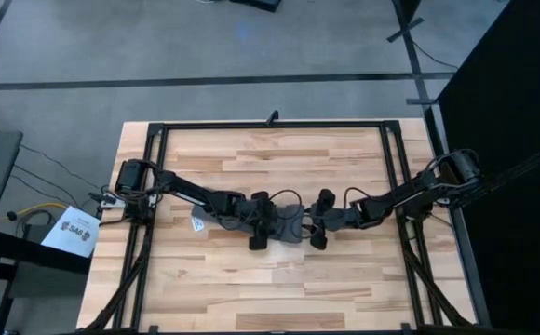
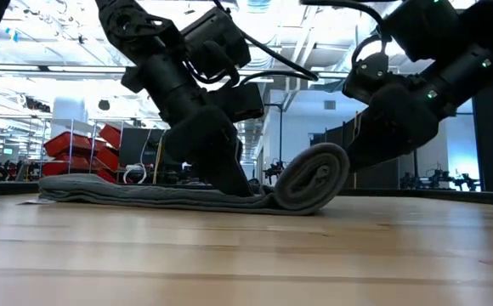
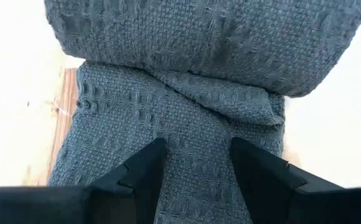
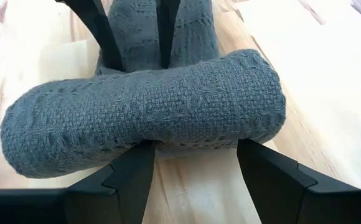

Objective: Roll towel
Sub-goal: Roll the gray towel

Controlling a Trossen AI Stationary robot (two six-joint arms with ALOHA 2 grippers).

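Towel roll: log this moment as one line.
towel: partly rolled, flat tail remaining | left gripper: open, on flat tail | right gripper: open, behind roll | table

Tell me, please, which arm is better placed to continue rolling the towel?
Probably the right: its open gripper sits directly behind the towel roll, while the left gripper rests open on the flat, unrolled part.

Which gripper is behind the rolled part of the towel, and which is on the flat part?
The right gripper sits open behind the towel roll; the left gripper, open, rests on the flat, unrolled stretch.
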